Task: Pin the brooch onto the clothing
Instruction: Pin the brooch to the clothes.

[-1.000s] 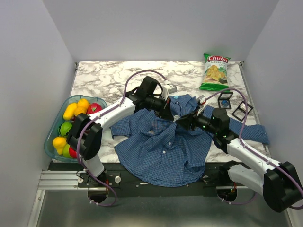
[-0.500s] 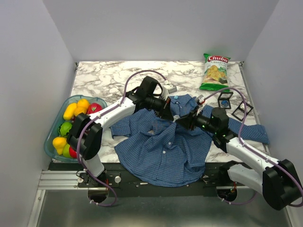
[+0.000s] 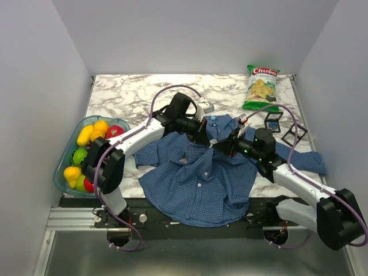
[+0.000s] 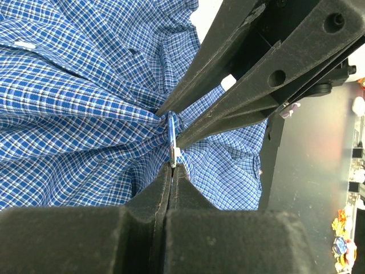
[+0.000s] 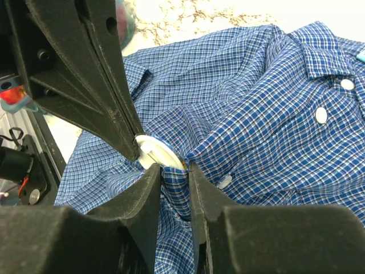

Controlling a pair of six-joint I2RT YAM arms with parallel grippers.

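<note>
The blue checked shirt (image 3: 195, 184) lies spread at the table's near middle, and also shows in the left wrist view (image 4: 68, 97) and the right wrist view (image 5: 274, 108). The brooch (image 5: 158, 154) is a white disc, seen edge-on in the left wrist view (image 4: 171, 137). My left gripper (image 4: 172, 166) is shut on the brooch's edge and holds it against the cloth below the collar. My right gripper (image 5: 174, 171) is closing on a bunched fold of shirt right beside the brooch. In the top view the left gripper (image 3: 205, 138) and the right gripper (image 3: 221, 146) meet tip to tip.
A green bowl of toy fruit (image 3: 62, 152) stands at the left edge. A chips bag (image 3: 261, 86) lies at the back right. Two small black frames (image 3: 275, 121) (image 3: 294, 133) lie right of the shirt. A small grey box (image 3: 207, 107) sits behind the left wrist.
The right arm has edged slightly left and toward the back, closer to the left gripper. The shirt fold is now being pinched and the brooch stays held.
</note>
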